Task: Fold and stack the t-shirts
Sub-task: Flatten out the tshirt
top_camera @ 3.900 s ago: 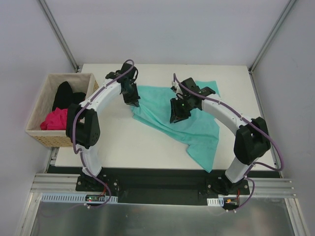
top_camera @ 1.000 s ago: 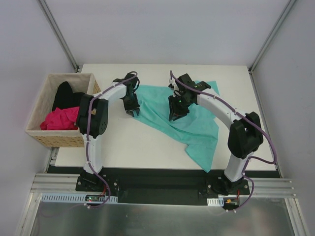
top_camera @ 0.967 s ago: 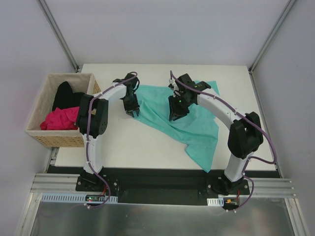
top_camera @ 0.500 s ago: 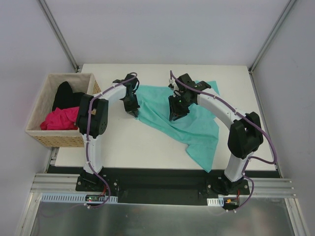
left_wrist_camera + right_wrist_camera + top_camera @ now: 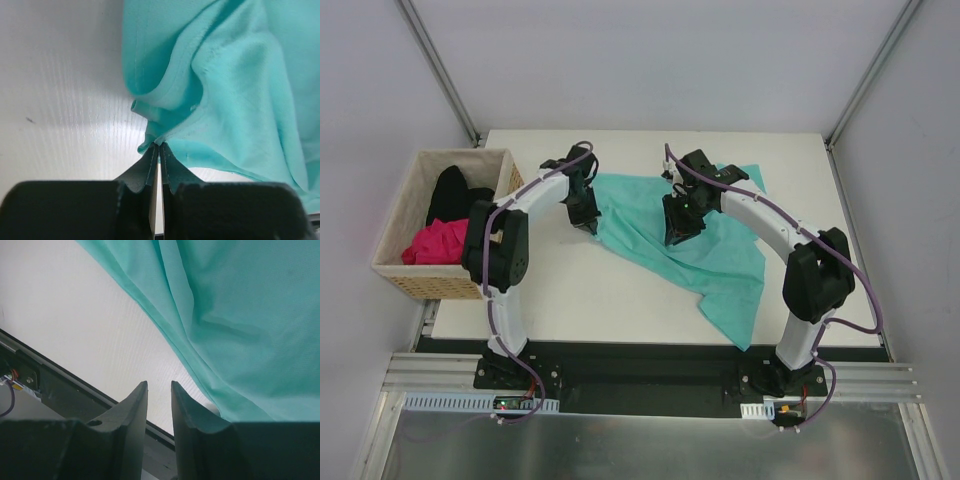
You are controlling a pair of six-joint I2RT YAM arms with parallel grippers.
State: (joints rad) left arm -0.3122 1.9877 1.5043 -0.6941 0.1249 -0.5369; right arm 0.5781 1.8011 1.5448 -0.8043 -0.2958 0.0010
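We have barely begun. The teal t-shirt (image 5: 710, 260) lies rumpled and unfolded on the counter (image 5: 570, 290), and nothing is stacked. Our left pincer (image 5: 159, 146) is clamped on its hem; our right pincer (image 5: 159, 390) hangs slightly parted and empty beside the cloth. The pink t-shirt (image 5: 432, 243) and black t-shirt (image 5: 450, 192) lie in the wicker basket (image 5: 430, 284).

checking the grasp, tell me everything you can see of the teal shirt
The teal t-shirt is thin cloth, unfolded and rumpled, spread slantwise across the table, one end trailing toward the near edge. The left gripper is shut on a bunched hem at its left edge; the right gripper, open, is above its middle.
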